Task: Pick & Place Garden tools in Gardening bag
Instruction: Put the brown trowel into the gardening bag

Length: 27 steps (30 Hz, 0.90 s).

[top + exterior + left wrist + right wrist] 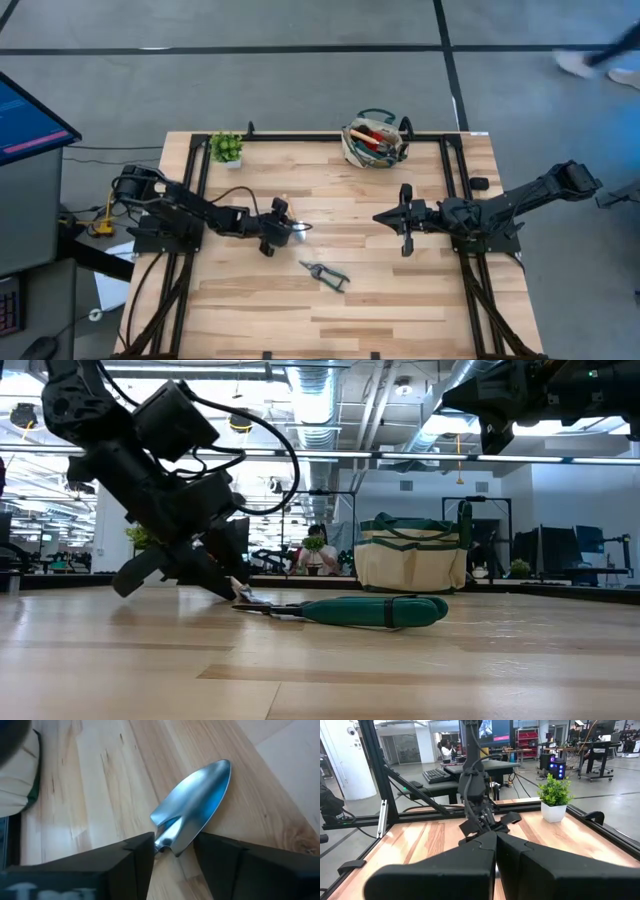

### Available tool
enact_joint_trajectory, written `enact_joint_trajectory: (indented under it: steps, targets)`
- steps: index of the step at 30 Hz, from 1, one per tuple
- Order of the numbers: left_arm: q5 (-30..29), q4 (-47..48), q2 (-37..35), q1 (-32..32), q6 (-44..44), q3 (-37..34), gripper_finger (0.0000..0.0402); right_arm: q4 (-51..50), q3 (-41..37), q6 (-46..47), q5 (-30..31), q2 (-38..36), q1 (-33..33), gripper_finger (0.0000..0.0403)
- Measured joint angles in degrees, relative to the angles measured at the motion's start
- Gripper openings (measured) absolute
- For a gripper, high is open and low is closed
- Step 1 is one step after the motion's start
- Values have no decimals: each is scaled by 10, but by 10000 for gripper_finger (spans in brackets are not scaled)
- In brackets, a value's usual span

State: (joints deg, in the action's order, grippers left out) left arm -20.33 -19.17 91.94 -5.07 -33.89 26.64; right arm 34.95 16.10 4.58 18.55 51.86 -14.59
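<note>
A metal trowel (197, 802) lies with its shiny blade (299, 230) on the wooden table, left of centre. My left gripper (174, 847) slants down onto it, closing on the blade's narrow end; the handle is hidden under the gripper. Green-handled pruners (326, 273) lie flat on the table near the centre, toward the near edge. The beige gardening bag (375, 141) with green trim stands at the far edge with tools sticking out of it. My right gripper (385, 216) hangs shut above the table's right half, touching nothing. My left gripper has the trowel's neck (162, 842), where the blade narrows, between its two fingers (142, 852), one on each side. The fingers slant down from the table's left and point across the trowel. The blade rests flat on the table, pointing toward the table's near edge.
A small green potted plant (227, 148) stands at the far left corner. A black frame (330, 137) runs along the table's edges. Bare wood lies between the pruners and the bag. A person's feet (600, 65) show on the floor beyond the far right.
</note>
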Motion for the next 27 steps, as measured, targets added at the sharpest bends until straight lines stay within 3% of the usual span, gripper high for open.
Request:
enact_joint_trajectory:
  steps: [18, 27]
  targets:
    - [102, -20, 2, 11, 3, -1, 61, 0, 0, 0, 1, 0, 0, 0]
    - [103, -28, 2, 15, 26, -1, 5, 4, 0, 0, 1, 0, 0, 0]
